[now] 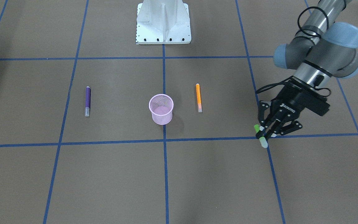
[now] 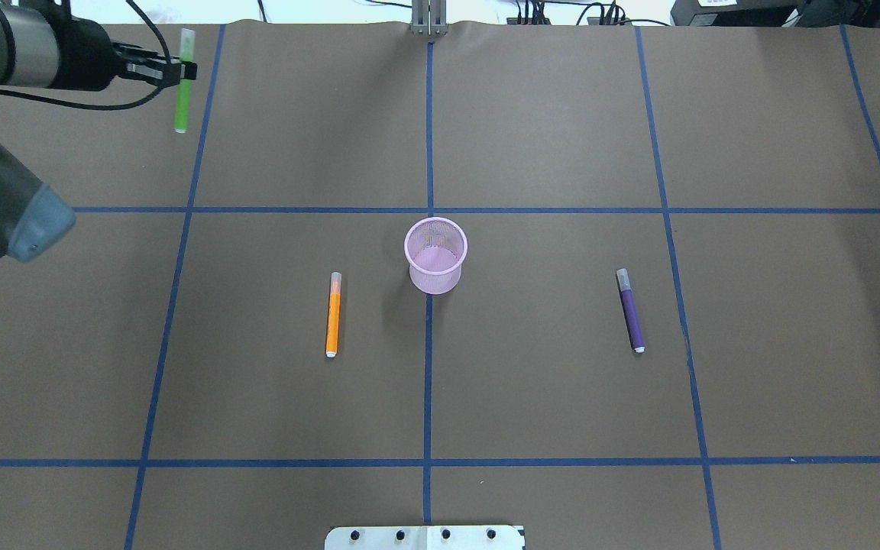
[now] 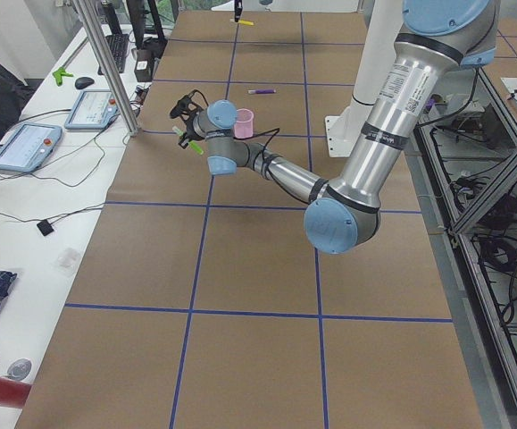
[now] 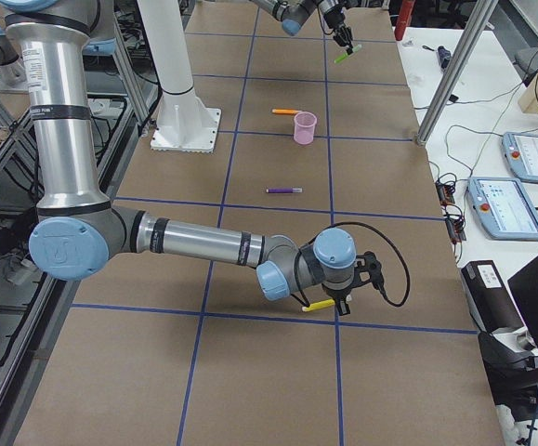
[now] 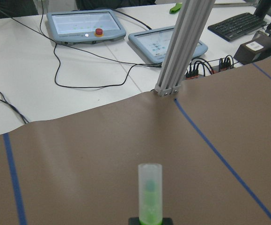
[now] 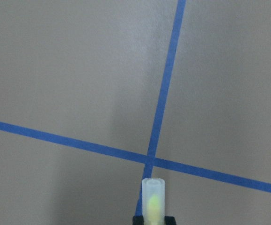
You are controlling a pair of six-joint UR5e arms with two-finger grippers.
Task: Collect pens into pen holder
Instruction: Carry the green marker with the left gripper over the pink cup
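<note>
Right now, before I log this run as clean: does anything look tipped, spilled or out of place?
Nothing stands out. The pen holder stands upright; the orange pen and purple pen lie flat on either side of it; the left gripper holds the green pen, the right gripper the yellow pen.

Left tool [image 1: 263, 133] logo [image 1: 287, 108] blurred, perhaps ROBOTIQ.

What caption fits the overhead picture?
Left gripper holds a green pen; orange pen and purple pen flank the pink cup.
</note>
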